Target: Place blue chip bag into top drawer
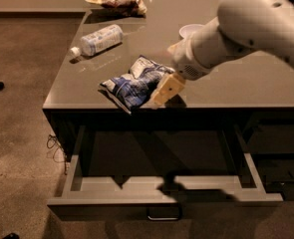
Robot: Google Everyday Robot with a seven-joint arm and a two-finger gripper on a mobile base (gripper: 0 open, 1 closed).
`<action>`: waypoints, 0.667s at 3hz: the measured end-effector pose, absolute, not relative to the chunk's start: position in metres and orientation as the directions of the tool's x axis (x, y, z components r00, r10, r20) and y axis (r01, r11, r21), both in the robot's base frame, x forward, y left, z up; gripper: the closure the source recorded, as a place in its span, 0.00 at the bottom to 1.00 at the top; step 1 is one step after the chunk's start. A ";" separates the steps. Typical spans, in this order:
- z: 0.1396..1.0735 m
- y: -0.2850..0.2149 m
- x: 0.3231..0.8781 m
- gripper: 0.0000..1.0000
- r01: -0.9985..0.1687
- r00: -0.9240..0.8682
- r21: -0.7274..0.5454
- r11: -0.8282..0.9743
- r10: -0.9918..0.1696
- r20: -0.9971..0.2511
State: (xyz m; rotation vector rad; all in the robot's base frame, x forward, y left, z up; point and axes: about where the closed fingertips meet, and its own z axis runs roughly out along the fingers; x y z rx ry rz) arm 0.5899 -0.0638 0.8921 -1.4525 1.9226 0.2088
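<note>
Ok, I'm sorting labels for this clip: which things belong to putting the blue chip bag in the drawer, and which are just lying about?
Belongs to the job:
blue chip bag
top drawer, standing open
gripper, low beside the bag

Just lying about:
water bottle
brown snack bag
white bowl
</note>
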 end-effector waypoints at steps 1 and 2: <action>0.877 -0.040 0.601 0.00 -0.903 -0.087 -0.276 0.329 -0.771 -0.631; 0.856 -0.024 0.613 0.19 -0.913 -0.086 -0.262 0.313 -0.775 -0.626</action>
